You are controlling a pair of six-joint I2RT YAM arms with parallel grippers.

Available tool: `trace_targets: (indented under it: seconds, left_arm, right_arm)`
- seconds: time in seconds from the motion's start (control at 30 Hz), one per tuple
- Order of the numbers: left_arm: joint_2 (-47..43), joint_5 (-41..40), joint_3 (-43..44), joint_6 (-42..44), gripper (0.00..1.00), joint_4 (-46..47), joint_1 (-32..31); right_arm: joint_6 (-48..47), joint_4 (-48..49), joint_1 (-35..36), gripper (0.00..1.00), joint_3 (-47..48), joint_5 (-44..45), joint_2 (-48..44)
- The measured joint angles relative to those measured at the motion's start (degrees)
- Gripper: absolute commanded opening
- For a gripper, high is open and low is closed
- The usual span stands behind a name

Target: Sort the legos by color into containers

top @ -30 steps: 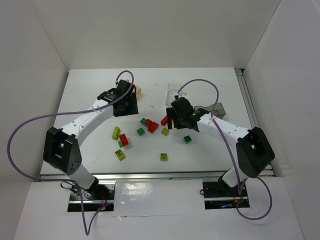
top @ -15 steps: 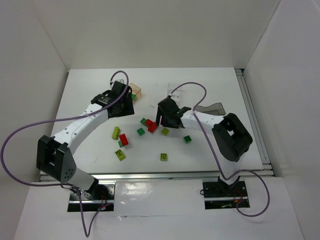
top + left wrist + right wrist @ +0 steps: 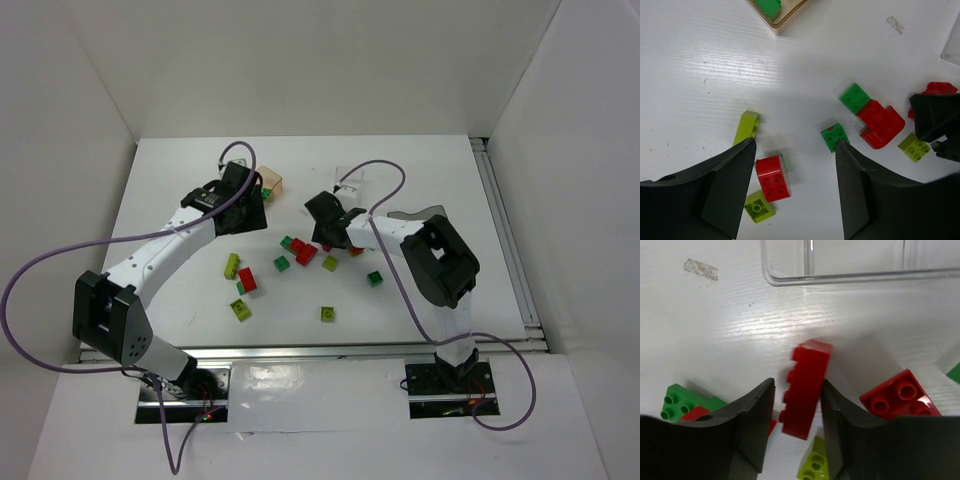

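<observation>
The clear tray is cut off at the frame edge. A red brick is being closed on by the right gripper. The left gripper is spread wide, with nothing grasped.

left gripper: upper centre-left of top view, jaws wide apart | right gripper: mid-frame, closing on red lego

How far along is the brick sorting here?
Done: a green brick lies in the tan tray. In hand: nothing yet; the right gripper is closing on a red brick near the clear tray. Left: about a dozen loose bricks on the table; left gripper open, empty.
</observation>
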Motion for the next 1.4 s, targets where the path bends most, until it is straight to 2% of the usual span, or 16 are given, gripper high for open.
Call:
trace_targets:
  seconds: [0.03,0.07,0.13,0.2,0.3,0.5,0.6,0.7,0.83,0.9,0.97,1.0,1.03,1.1,1.4]
  left_arm:
    - [0.0,0.0,0.0,0.0,0.74,0.0,0.0]
    - [0.0,0.0,0.0,0.1,0.74,0.0,0.1]
    - [0.0,0.0,0.0,0.2,0.74,0.0,0.4]
    - [0.0,0.0,0.0,0.3,0.74,0.0,0.7]
    - [0.0,0.0,0.0,1.0,0.74,-0.1,1.2]
    - [0.0,0.1,0.0,1.2,0.74,0.0,2.2]
    - [0.1,0.3,0.0,1.3,0.74,0.1,2.3]
    - [0.7,0.8,0.0,1.3,0.74,0.1,2.4]
    - [1.0,0.9,0.0,1.3,0.74,0.1,2.8]
    - [1.0,0.9,0.0,1.3,0.74,0.1,3.5]
    - [1.0,0.9,0.0,1.4,0.74,0.0,4.2]
    - [1.0,0.9,0.0,1.4,0.74,0.1,4.4]
    - [1.0,0.9,0.0,1.4,0.74,0.1,4.7]
    - [1.0,1.0,-0.1,1.4,0.74,0.1,5.2]
    - [1.0,2.3,-0.9,1.5,0.74,0.1,5.4]
  right_arm:
    - [0.0,0.0,0.0,0.47,0.1,0.1,0.2]
    - [0.2,-0.1,0.0,0.35,0.1,0.2,0.4]
    - [0.2,-0.4,0.0,0.22,0.1,0.4,0.4]
    - [-0.2,-0.9,0.0,0.17,0.1,0.8,0.1]
    - [-1.9,-2.1,0.0,0.17,-1.1,1.1,-3.1]
    - [-8.3,-2.2,-0.9,0.17,-2.3,3.2,-17.5]
    - [-11.8,-1.8,-3.3,0.17,2.2,3.9,-18.1]
    - [-15.0,-1.6,-7.3,0.17,8.3,3.9,-13.2]
    - [-18.0,-1.6,-11.3,0.22,13.4,2.5,-4.6]
    - [-19.0,-1.7,-12.7,0.39,15.3,1.1,-0.6]
    - [-19.7,-2.0,-13.8,0.49,17.6,-0.6,3.6]
    - [-20.0,-2.0,-14.1,0.61,18.4,-1.2,5.2]
    - [-20.2,-1.9,-14.3,0.66,18.7,-2.0,6.2]
    - [-20.7,-2.2,-14.4,0.69,18.7,-3.6,6.9]
    - [-20.9,-1.2,-14.2,0.70,18.7,-9.2,6.8]
